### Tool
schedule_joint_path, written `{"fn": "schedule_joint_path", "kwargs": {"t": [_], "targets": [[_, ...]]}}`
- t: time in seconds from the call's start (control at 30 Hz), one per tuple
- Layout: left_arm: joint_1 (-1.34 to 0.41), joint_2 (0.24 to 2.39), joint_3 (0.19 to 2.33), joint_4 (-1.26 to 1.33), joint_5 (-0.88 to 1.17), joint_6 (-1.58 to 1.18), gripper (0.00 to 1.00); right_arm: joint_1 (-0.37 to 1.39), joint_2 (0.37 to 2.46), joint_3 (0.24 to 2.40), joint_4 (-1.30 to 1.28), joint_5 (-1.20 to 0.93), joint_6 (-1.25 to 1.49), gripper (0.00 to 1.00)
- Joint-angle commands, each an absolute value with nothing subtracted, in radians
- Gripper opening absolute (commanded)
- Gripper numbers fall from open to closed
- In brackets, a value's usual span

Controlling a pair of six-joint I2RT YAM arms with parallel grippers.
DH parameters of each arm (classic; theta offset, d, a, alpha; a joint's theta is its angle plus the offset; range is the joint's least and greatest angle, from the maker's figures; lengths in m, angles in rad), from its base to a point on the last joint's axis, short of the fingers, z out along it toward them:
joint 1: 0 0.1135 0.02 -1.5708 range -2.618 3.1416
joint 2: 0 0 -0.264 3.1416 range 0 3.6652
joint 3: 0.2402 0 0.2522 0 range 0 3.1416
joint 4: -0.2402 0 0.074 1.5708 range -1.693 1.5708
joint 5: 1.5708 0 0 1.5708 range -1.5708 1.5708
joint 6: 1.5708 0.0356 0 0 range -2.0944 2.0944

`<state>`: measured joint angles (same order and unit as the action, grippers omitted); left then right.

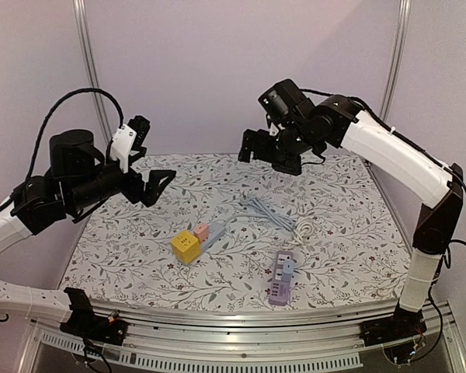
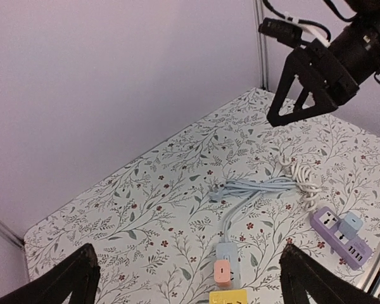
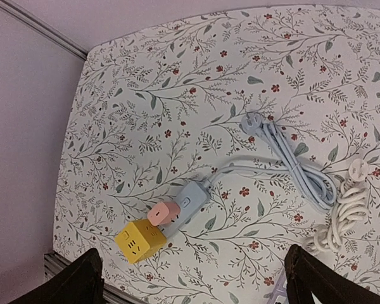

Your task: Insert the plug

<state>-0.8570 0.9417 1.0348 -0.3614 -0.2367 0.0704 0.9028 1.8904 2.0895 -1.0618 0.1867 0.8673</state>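
A grey-blue power strip (image 1: 215, 233) lies mid-table with a pink adapter (image 1: 201, 231) and a yellow cube adapter (image 1: 186, 246) plugged into it. Its bundled cable (image 1: 266, 210) ends in a grey-blue plug (image 3: 250, 122) lying loose on the cloth. A purple power strip (image 1: 281, 277) with a light blue adapter (image 2: 350, 223) lies near the front; its white coiled cable (image 3: 342, 215) ends in a white plug (image 3: 358, 168). My left gripper (image 1: 157, 186) is open and empty, high over the left side. My right gripper (image 1: 252, 146) is open and empty, high over the back.
The floral tablecloth (image 1: 140, 249) covers the table. Walls stand at the back and left, with metal posts (image 1: 89, 70) in the corners. A metal rail (image 1: 241, 318) runs along the front edge.
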Motion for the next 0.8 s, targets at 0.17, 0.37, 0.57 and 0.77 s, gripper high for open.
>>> {"fn": "schedule_joint_path", "kwargs": {"t": [0.17, 0.37, 0.57, 0.77], "targets": [[-0.858, 0.891, 1.091, -0.43, -0.592, 0.194, 0.99, 0.853, 1.795, 2.043, -0.898, 0.323, 0.624, 0.99], [-0.727, 0.864, 1.084, -0.46, -0.612, 0.198, 0.99, 0.682, 1.629, 1.818, -0.819, 0.244, 0.634, 0.99], [-0.557, 0.82, 1.053, -0.465, -0.581, 0.145, 0.99, 0.48, 1.412, 1.596, -0.721, 0.133, 0.697, 0.99], [-0.409, 0.811, 1.041, -0.514, -0.535, 0.037, 0.99, 0.332, 1.29, 1.47, -0.693, 0.047, 0.73, 0.99]]}}
